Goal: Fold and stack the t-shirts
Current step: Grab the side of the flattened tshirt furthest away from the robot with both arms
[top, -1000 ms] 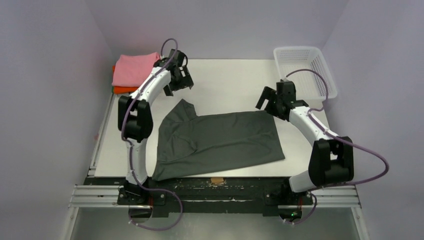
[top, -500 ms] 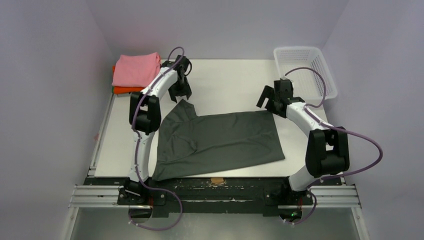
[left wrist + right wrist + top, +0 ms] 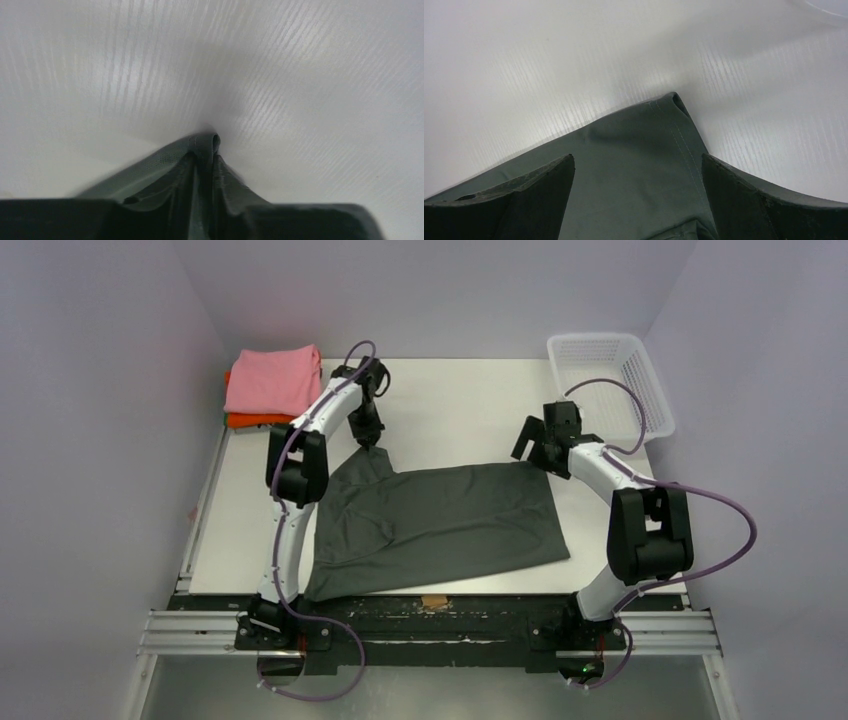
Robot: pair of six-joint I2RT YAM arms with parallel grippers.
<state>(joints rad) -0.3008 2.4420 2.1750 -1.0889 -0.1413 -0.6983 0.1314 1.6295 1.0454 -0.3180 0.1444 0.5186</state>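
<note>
Grey t-shirt (image 3: 440, 515) lies spread across the middle of the table (image 3: 450, 400), with the pink t-shirt (image 3: 272, 378) already folded on top of the orange t-shirt (image 3: 250, 420) in the far left corner and the white basket (image 3: 598, 338) well apart at the far right. The step in hand looks like taking hold of the grey shirt's far edge for a fold. The left gripper (image 3: 367, 437) sits on the pointed far-left tip of the cloth, and its wrist view shows the fingers (image 3: 227, 175) pressed nearly together with a small roll of grey fabric pinched between them. The right gripper (image 3: 533, 452) hangs over the far-right corner, spread wide, the corner lying between its fingers (image 3: 539, 185) but not gripped. The next move probably calls for the right gripper to drop and close on that corner, so both arms can lift the far edge evenly and carry it toward the near edge. Compared with a second ago, the left gripper has moved from beside the pink stack down onto the tip, while the right gripper has barely shifted and the shirt lies as before.
</note>
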